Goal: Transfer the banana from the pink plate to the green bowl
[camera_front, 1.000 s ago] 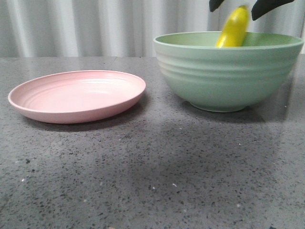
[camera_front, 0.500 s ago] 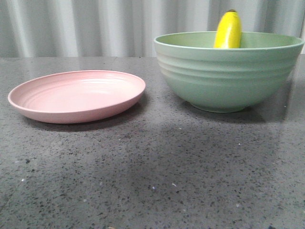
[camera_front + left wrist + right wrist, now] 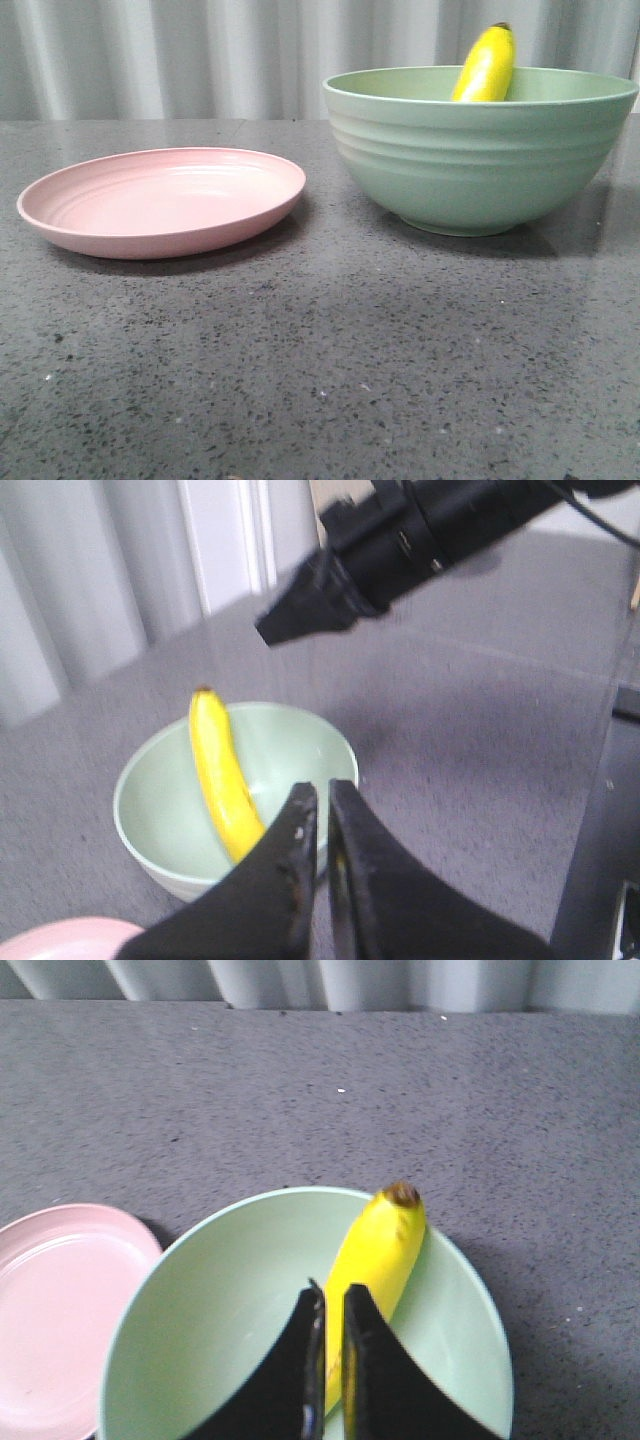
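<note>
The yellow banana (image 3: 487,65) lies inside the green bowl (image 3: 480,160), leaning on its far wall with its dark tip above the rim. The pink plate (image 3: 160,200) is empty, to the left of the bowl. Neither gripper shows in the front view. My right gripper (image 3: 332,1295) hangs above the bowl (image 3: 220,1310), its fingers nearly together and holding nothing; the banana (image 3: 380,1245) lies below it. My left gripper (image 3: 322,792) is shut and empty, high above the table, looking down at the bowl (image 3: 150,810) and the banana (image 3: 222,775).
The dark speckled table (image 3: 320,360) stretches in front of the plate and the bowl. A pale curtain (image 3: 200,50) hangs behind. My right arm (image 3: 400,550) shows as a black mass in the left wrist view. The plate's edge (image 3: 60,940) shows there too.
My right gripper, open around the banana's top earlier, has let go and risen out of the front view. The banana has settled in the bowl, tilting slightly right.
</note>
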Robot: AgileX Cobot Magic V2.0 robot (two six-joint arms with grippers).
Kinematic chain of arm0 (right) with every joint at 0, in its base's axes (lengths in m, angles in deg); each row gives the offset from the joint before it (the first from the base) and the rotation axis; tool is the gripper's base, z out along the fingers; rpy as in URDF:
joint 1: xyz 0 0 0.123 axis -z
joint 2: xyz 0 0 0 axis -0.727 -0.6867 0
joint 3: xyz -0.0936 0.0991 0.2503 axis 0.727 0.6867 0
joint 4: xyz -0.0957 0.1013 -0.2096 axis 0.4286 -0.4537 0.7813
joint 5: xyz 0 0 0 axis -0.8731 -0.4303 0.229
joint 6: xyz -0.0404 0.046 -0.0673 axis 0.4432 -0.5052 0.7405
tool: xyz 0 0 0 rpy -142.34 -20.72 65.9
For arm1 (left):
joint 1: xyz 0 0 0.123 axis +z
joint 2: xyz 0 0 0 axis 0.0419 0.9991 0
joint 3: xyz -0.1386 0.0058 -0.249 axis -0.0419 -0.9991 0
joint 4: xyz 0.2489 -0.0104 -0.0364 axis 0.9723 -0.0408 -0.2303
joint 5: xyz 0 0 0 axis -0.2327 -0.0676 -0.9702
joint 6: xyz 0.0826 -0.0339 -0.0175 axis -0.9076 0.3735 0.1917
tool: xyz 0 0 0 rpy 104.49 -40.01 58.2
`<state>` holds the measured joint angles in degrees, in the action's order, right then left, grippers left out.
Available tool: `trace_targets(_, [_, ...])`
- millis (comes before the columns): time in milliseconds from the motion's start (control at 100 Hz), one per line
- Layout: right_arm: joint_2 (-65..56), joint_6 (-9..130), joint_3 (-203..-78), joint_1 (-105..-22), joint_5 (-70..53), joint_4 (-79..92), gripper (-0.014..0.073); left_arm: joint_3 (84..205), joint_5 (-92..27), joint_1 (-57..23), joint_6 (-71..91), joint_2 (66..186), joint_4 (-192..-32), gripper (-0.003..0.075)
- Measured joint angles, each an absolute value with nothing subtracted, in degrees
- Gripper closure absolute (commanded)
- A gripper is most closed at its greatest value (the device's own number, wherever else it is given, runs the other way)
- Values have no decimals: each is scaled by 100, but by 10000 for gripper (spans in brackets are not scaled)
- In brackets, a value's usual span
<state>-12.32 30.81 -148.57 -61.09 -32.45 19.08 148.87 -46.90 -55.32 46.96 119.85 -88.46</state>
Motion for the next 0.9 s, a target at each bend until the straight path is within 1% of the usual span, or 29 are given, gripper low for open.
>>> trace_targets(170, [-419,3272,-14313,-6333,-2940,1908,662,14306,-4197,-5532,4696,11260,-8808,741])
trace_targets(420, [1018,3330,-13253,-6385,-2348,1918,662,13260,-3680,-5532,4696,10377,-8808,741])
trace_targets(660, [2469,3345,-12051,-6385,-1927,2036,662,12069,-2934,-5532,4696,9763,-8808,741])
trace_targets(900, [3767,3345,-11007,-6385,-1708,2153,662,11211,-2462,-5532,4696,9356,-8864,741])
